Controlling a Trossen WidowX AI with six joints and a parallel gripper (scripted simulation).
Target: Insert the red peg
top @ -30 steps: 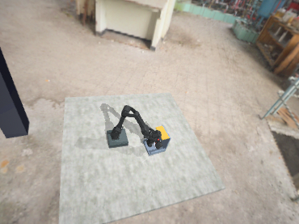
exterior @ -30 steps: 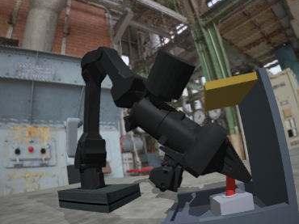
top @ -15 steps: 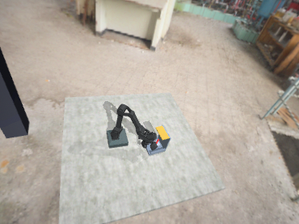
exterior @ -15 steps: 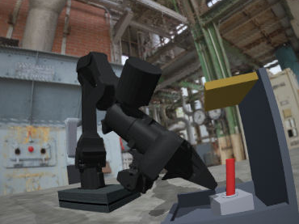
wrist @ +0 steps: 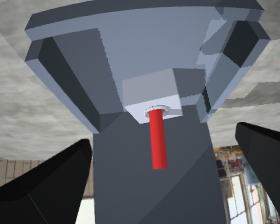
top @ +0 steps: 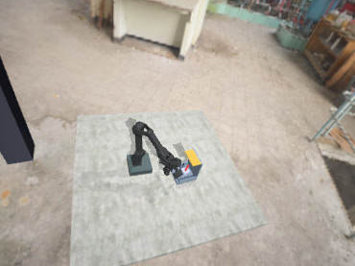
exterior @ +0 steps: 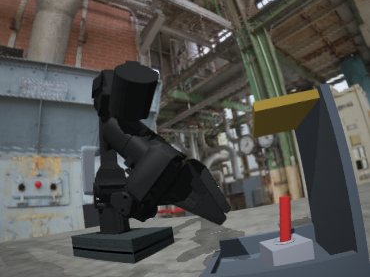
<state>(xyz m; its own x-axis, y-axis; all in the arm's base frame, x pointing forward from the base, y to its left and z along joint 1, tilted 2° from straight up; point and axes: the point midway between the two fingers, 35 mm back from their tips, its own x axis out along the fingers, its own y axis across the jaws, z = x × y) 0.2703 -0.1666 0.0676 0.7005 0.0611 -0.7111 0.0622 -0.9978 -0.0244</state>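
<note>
The red peg [top: 187, 167] [exterior: 285, 219] [wrist: 158, 142] stands upright in the hole of the pale block [exterior: 286, 252] [wrist: 150, 91] on the box floor. How deep it sits cannot be seen. The yellow roof [top: 193, 157] [exterior: 285, 112] juts from the back wall of the blue-grey box [top: 187, 180] [exterior: 345, 171] [wrist: 150, 20], above the peg. My gripper [exterior: 226, 218] [wrist: 164, 138] is open and empty. In the exterior view it is in front of the box's open side, well apart from the peg; in the wrist view the peg shows between the spread fingers, farther off.
The arm's dark base [top: 139, 165] [exterior: 122, 242] stands on the grey mat [top: 110, 222] to the left of the box. Low side walls [wrist: 65, 85] rise along the box floor, and the tall back wall stands behind the block.
</note>
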